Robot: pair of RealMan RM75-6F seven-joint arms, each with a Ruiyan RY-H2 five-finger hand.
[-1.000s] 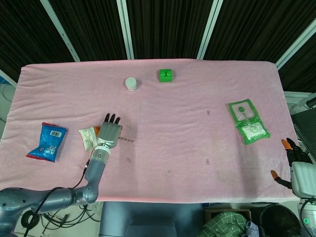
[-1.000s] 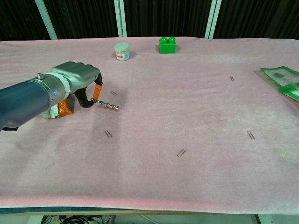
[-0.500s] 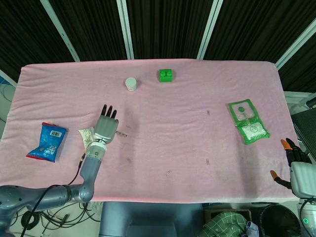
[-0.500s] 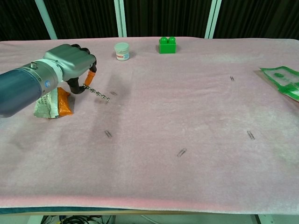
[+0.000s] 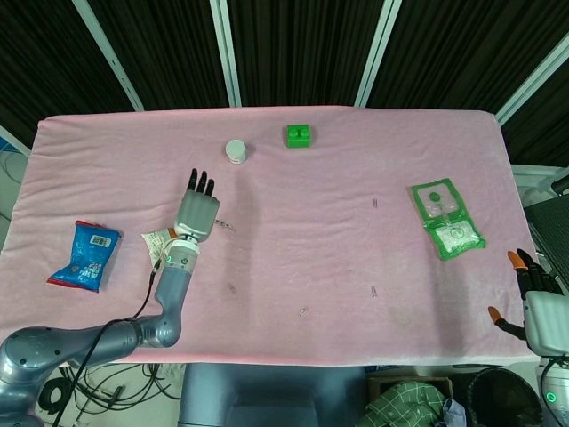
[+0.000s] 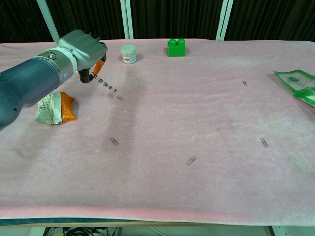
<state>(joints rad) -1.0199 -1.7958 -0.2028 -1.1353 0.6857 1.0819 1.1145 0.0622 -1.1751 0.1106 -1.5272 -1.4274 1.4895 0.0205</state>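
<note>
— Drill bit (image 5: 222,226): from the head view, where is it?

— In my left hand (image 5: 197,213), pinched at one end. Only its tip pokes out to the right of my palm, above the pink table (image 5: 356,196). My right hand (image 5: 533,298) sits far off at the table's right edge, fingers apart, holding nothing.

— And the chest view?

— Clearer there. The drill bit (image 6: 104,82) slants down and right from my fingers (image 6: 100,66), lifted off the cloth, its point just above a paper clip (image 6: 119,98). The white jar (image 6: 128,53) stands near, up and right; the foil packet (image 6: 55,108) lies below my forearm. My left hand is far the nearer.
</note>
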